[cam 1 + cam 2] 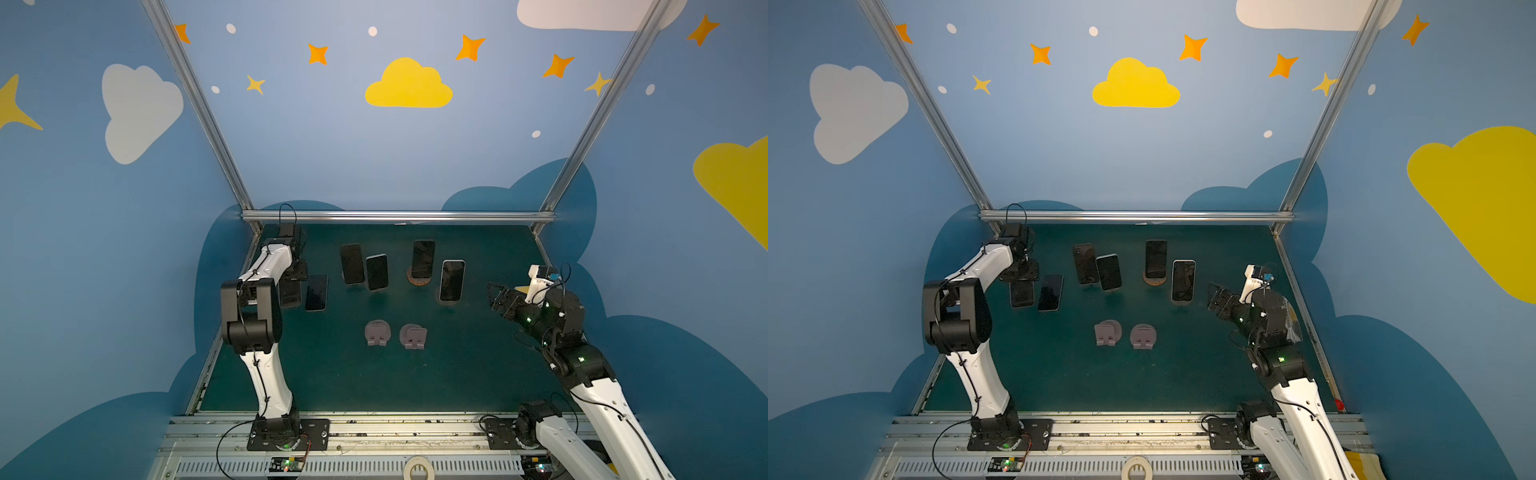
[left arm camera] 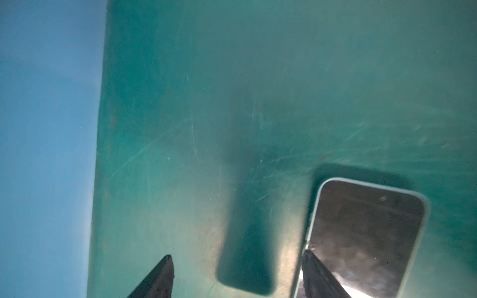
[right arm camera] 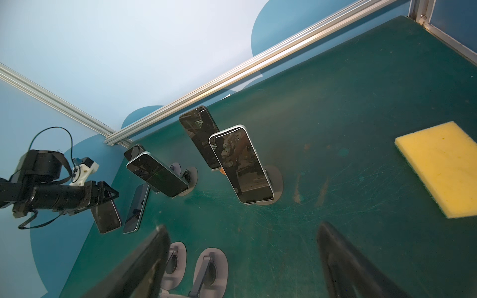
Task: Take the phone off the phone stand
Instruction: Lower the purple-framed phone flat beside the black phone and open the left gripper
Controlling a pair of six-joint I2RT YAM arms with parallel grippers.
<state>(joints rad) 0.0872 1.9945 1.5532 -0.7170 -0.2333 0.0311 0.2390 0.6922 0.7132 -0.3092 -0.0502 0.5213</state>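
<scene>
Left gripper [image 3: 109, 197] hovers open above a flat phone [image 3: 107, 216], left of the empty stands [image 1: 377, 332]; four phones [image 1: 452, 280] beyond them sit mounted; right gripper [image 1: 494, 297] gapes, idle.

Left wrist view blurred; glare on phone [image 2: 361, 232].

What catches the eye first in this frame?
The left gripper hovers empty over the left of the table, beside a flat phone. Four more phones stand propped at the back, with two empty stands in front. The right gripper hovers open at right.
</scene>
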